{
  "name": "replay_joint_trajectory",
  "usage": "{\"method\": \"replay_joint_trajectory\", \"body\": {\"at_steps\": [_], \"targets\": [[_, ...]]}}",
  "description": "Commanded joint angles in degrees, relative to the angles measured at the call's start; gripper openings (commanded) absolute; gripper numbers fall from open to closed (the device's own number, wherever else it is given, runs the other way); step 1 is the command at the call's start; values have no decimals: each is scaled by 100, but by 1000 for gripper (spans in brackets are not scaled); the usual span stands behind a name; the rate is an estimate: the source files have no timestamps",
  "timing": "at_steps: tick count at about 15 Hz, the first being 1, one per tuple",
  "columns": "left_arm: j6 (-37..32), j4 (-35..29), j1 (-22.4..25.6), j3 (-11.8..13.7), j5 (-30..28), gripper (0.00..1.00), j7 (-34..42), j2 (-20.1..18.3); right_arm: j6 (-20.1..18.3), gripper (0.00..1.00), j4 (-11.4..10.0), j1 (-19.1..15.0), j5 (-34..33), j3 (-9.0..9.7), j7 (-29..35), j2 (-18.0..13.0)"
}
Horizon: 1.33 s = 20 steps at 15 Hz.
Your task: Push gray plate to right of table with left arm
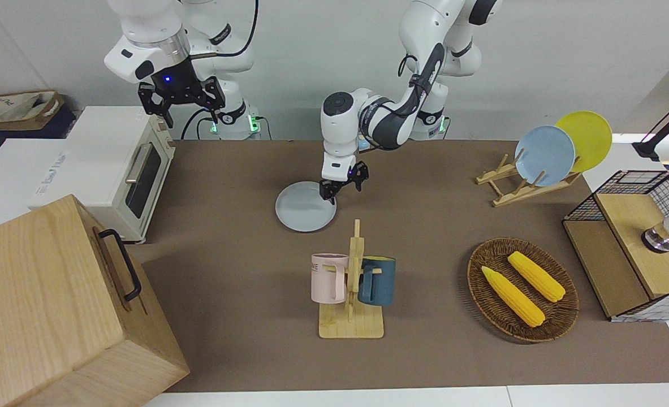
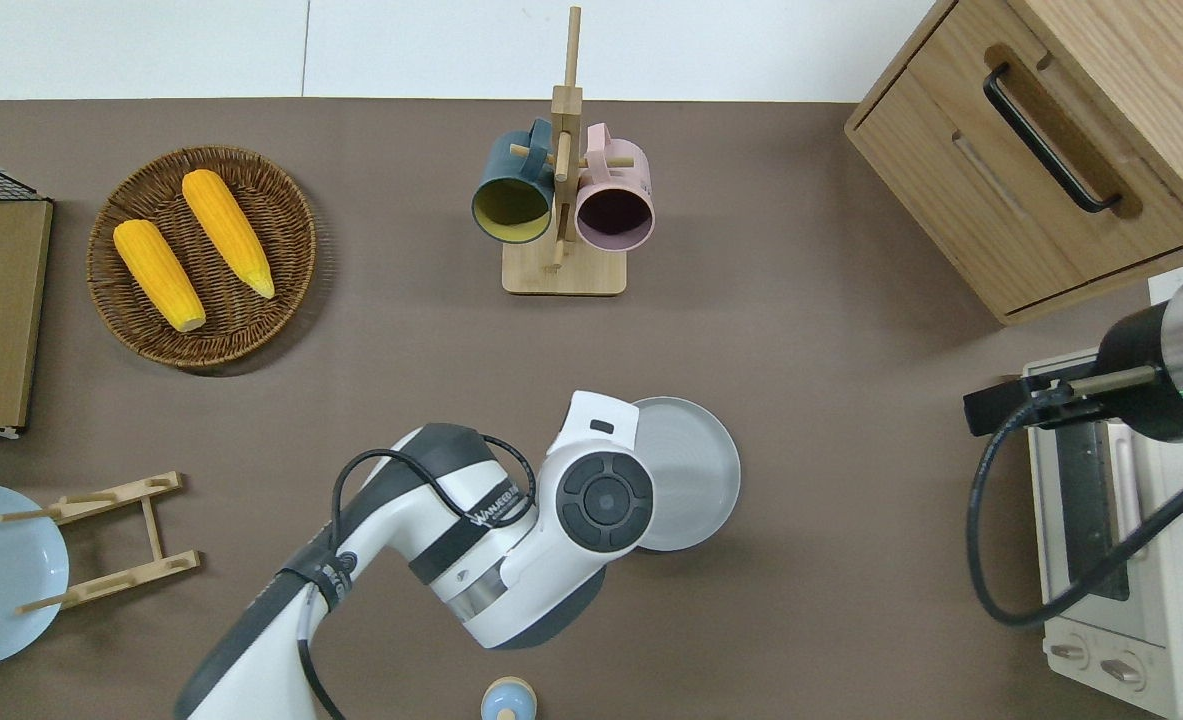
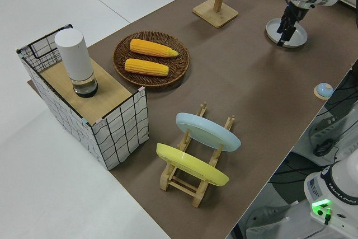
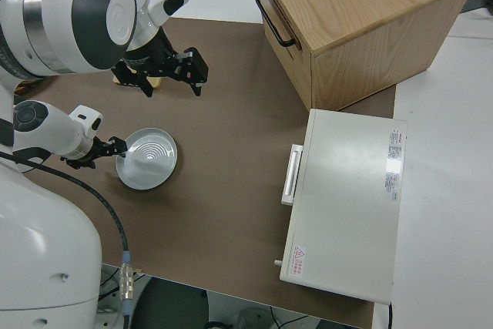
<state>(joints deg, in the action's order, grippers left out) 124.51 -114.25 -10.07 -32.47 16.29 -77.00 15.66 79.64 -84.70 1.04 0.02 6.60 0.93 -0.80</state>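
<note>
The gray plate [image 1: 303,208] lies flat on the brown table [image 1: 227,254], nearer to the robots than the mug rack; it also shows in the overhead view [image 2: 691,470], the left side view [image 3: 292,34] and the right side view [image 4: 148,159]. My left gripper [image 1: 343,189] is open and empty, its fingers pointing down at the plate's rim on the side toward the left arm's end. In the overhead view the wrist [image 2: 601,495] hides the gripper and part of the plate. My right gripper [image 1: 181,104] is open and parked.
A wooden mug rack [image 1: 352,282] with a pink and a teal mug stands farther from the robots than the plate. A corn basket [image 1: 522,289], a dish rack [image 1: 529,186] with a sky-blue and a yellow plate, and a wire shelf [image 1: 634,243] stand toward the left arm's end. A toaster oven [image 1: 125,169] and a wooden cabinet [image 1: 57,305] stand toward the right arm's end.
</note>
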Motion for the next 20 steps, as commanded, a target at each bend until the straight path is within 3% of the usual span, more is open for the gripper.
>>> {"method": "replay_joint_trajectory", "body": {"at_steps": [1, 5, 12, 20], "targets": [[-926, 579, 417, -48, -327, 1000, 1131, -98, -89, 983, 50, -113, 33, 87, 74, -17], [-1322, 597, 875, 30, -951, 1000, 2476, -720, -89, 983, 50, -113, 33, 96, 74, -17], [-2202, 597, 1823, 74, -1480, 1000, 4147, -1547, -89, 983, 50, -113, 33, 87, 74, -17], [-3125, 1159, 2738, 145, -1559, 1000, 5791, -1733, -89, 983, 50, -113, 33, 87, 74, -17]]}}
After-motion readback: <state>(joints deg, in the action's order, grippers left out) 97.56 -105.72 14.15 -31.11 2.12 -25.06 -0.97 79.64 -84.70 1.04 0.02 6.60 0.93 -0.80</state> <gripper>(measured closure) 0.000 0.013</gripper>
